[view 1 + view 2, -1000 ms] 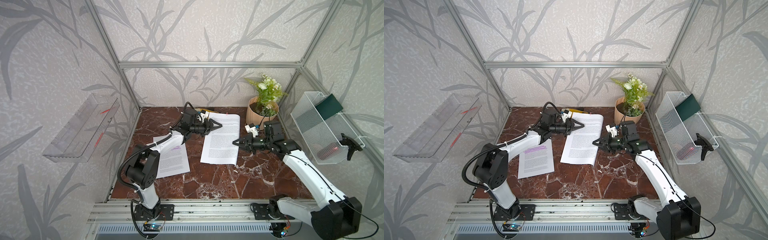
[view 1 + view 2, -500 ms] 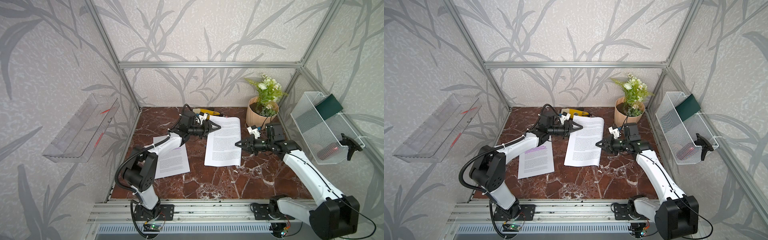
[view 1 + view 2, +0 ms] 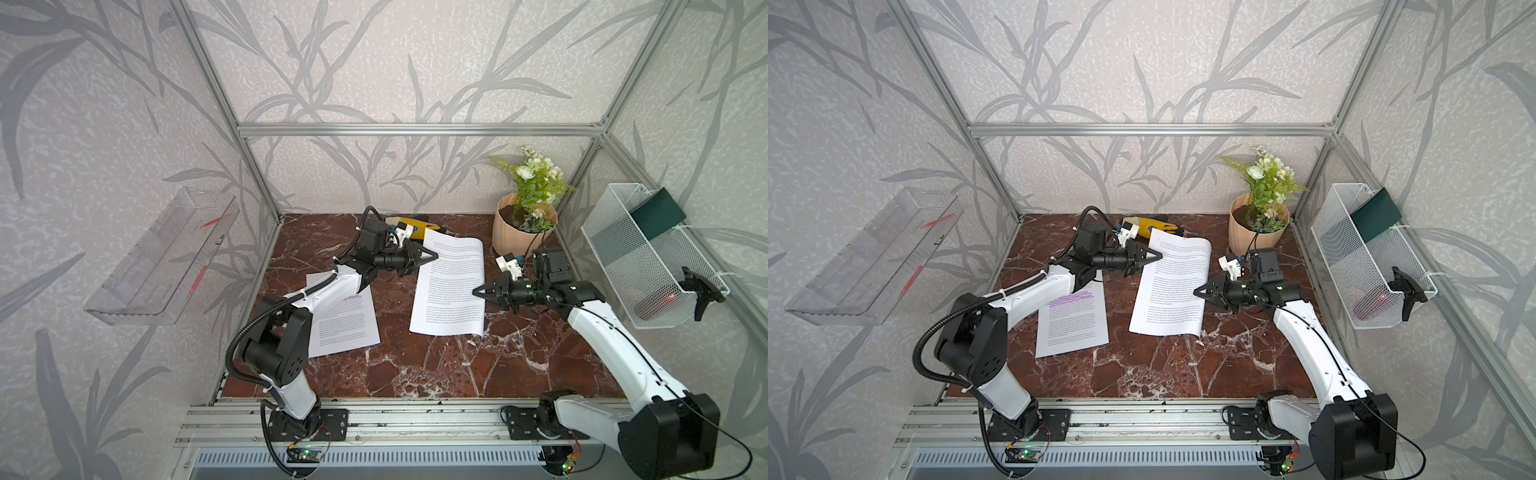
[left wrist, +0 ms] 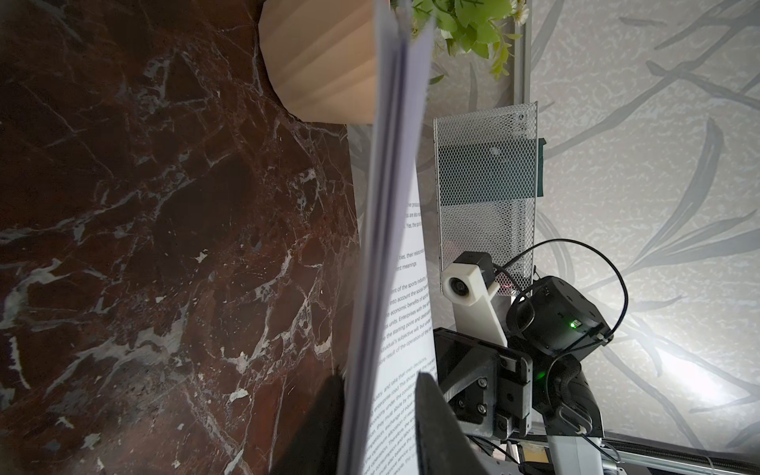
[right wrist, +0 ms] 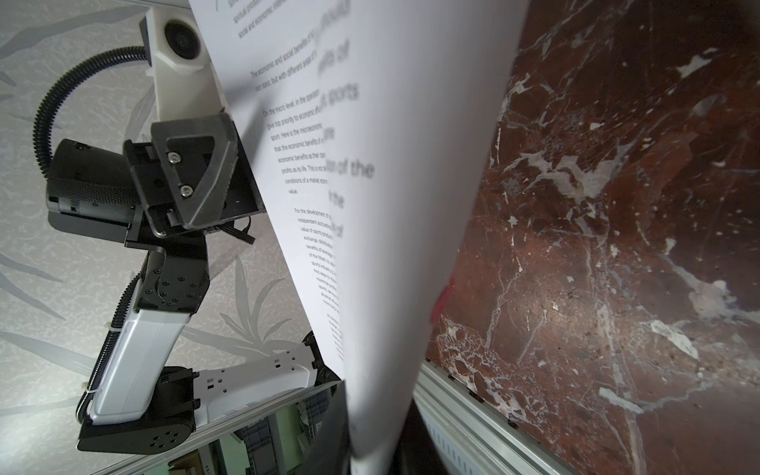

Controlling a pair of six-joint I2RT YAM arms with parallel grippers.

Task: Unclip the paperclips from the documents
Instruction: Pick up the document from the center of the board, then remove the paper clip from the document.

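Note:
The unmarked document lies mid-table, raised off the marble between both arms. My left gripper is closing on its left edge; in the left wrist view the sheets run edge-on between the fingers. My right gripper is shut on the right edge, where paper fills the jaws. A pink-red paperclip sits on the far edge and shows as a red blur. The highlighted document lies flat under my left arm.
A yellow glove lies at the back behind the left gripper. A flower pot stands at the back right, close to my right wrist. A wire basket hangs on the right wall, a clear tray on the left wall.
The unmarked document has shifted slightly with my right gripper. My left gripper is closing on the document's left edge.

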